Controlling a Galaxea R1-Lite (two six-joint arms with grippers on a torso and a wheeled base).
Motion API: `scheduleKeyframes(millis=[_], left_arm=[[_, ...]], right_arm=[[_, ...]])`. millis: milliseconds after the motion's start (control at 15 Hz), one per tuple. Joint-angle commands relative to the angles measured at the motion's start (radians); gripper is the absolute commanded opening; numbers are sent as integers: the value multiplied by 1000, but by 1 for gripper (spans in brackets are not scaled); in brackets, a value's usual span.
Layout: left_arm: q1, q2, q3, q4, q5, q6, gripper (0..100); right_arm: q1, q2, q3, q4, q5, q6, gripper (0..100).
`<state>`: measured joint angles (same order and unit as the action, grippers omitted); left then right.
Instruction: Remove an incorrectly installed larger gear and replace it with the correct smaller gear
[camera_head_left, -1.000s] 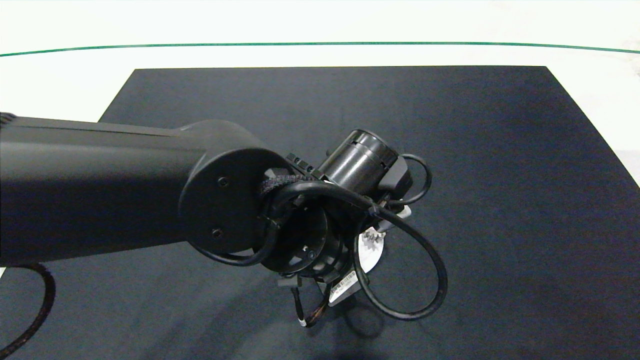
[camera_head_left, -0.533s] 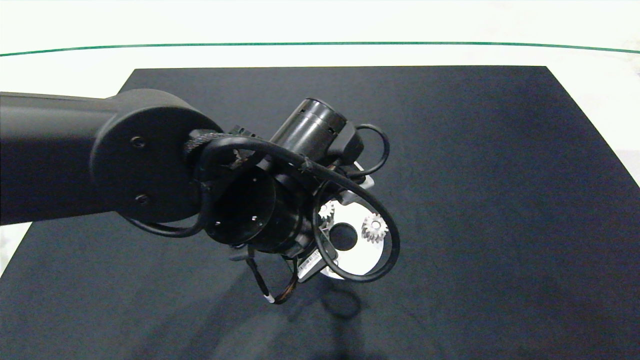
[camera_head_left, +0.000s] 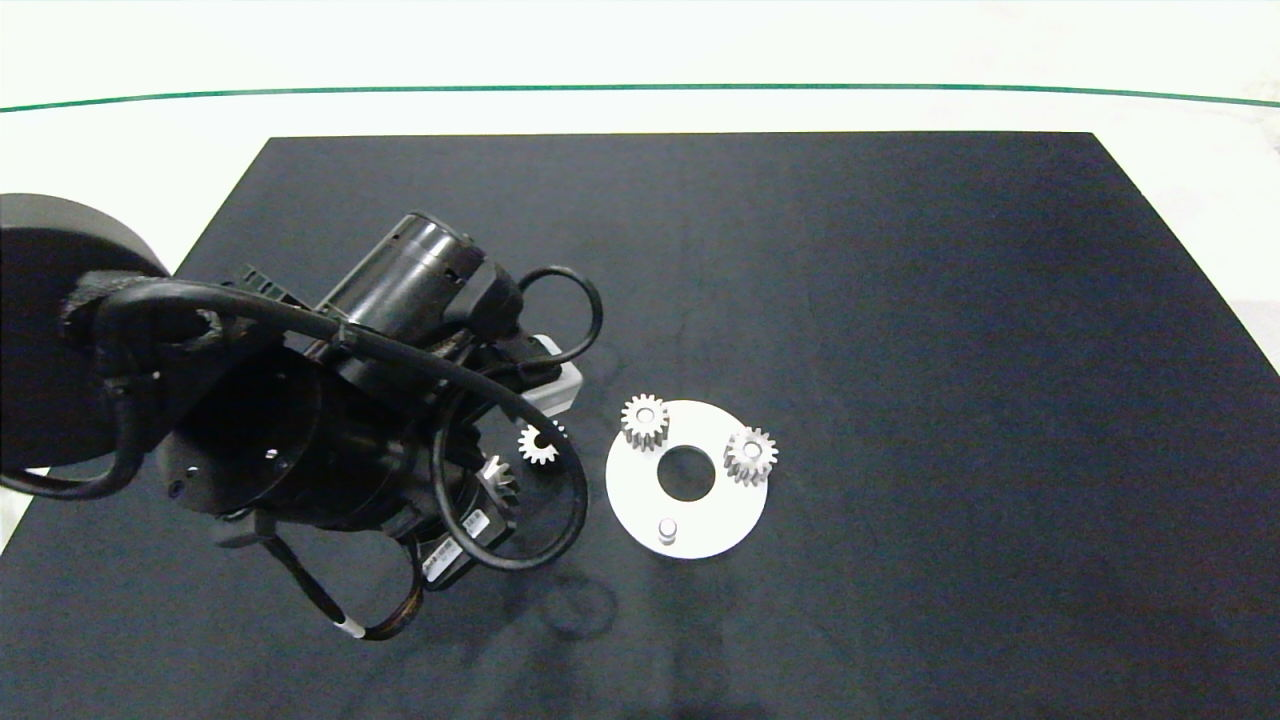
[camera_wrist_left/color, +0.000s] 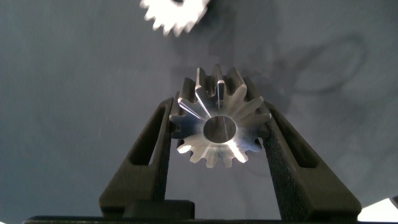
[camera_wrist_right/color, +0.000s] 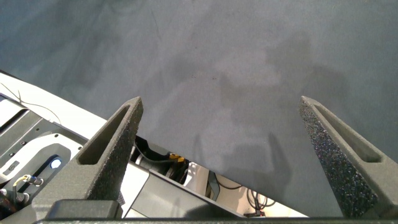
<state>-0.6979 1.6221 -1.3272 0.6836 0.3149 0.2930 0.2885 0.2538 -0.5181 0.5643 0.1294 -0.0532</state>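
Observation:
My left gripper is shut on the larger gear, a silver gear with long sharp teeth, and holds it a little above the black mat. In the head view that gear peeks out under the left arm, left of the white disc. Two smaller gears sit on the disc's pegs, and a third peg stands bare. Another smaller gear lies loose on the mat between the arm and the disc. My right gripper is open and holds nothing.
The black mat covers most of the white table. The left arm's cables loop close to the loose gear. The right wrist view shows the mat's edge and equipment beyond it.
The left arm has swung left, away from the disc, carrying the larger gear. The disc, its two gears and the bare peg are now uncovered.

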Motion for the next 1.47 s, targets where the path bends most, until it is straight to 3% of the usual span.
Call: scheduleKeyframes(millis=[67, 200, 467, 733, 1067, 1133, 1267, 1400, 1467], left_arm=[[78, -68, 62, 2, -56, -3, 28], [136, -93, 102, -26, -73, -6, 28], [225, -126, 174, -58, -146, -6, 28], [255, -150, 270, -191, -163, -5, 28], [256, -159, 272, -193, -168, -3, 28], [256, -160, 275, -194, -168, -2, 100], [250, -157, 264, -199, -169, -9, 100], [235, -165, 278, -242, -168, -41, 100], [201, -165, 292, -285, -166, -90, 100]], right_arm=[[-2, -1, 0, 3, -1, 0, 100], [-2, 2, 0, 3, -1, 0, 100], [-2, 2, -2, 3, -1, 0, 100], [-3, 4, -3, 3, -2, 0, 100], [-3, 4, -2, 3, -5, 0, 100], [-3, 2, -2, 3, -5, 0, 100], [-2, -1, -2, 3, -5, 0, 100], [-3, -1, 0, 3, -5, 0, 100], [-2, -1, 0, 5, -5, 0, 100]])
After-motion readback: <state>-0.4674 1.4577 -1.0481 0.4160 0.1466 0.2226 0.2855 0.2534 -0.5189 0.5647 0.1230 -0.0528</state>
